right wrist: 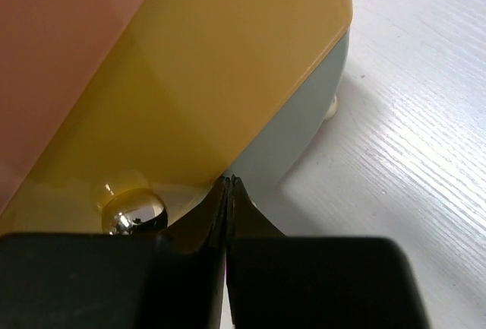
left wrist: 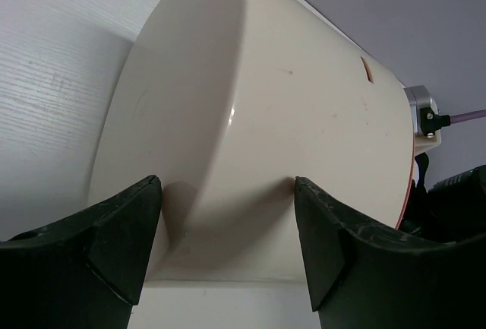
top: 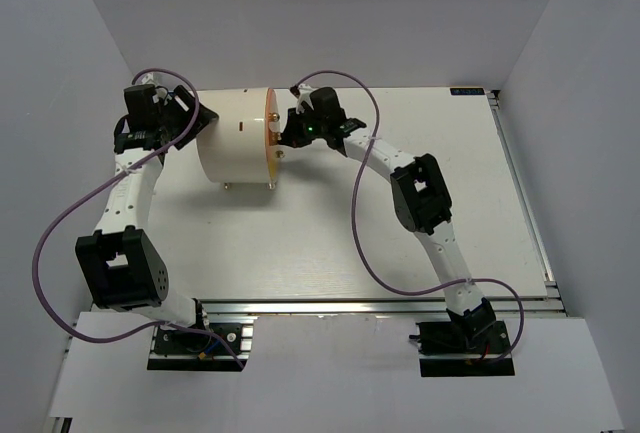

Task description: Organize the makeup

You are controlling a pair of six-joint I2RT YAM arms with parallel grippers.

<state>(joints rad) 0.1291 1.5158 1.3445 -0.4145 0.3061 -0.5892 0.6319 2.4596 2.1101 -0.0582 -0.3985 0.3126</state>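
Left gripper [left wrist: 226, 182] spread wide, fingertips straddling rear edge of cream cylinder [top: 235, 143] on white table [top: 300, 243]. Right gripper [right wrist: 228, 188] pinched closed, fingers pressed together, tips at orange front [right wrist: 190, 78] beside gold knob [right wrist: 134, 213]. Makeup: out of sight in every view.

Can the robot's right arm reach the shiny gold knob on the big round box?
Probably yes. The right gripper, shut, sits right beside the shiny gold knob on the orange front of the cream cylinder, with nothing between them.
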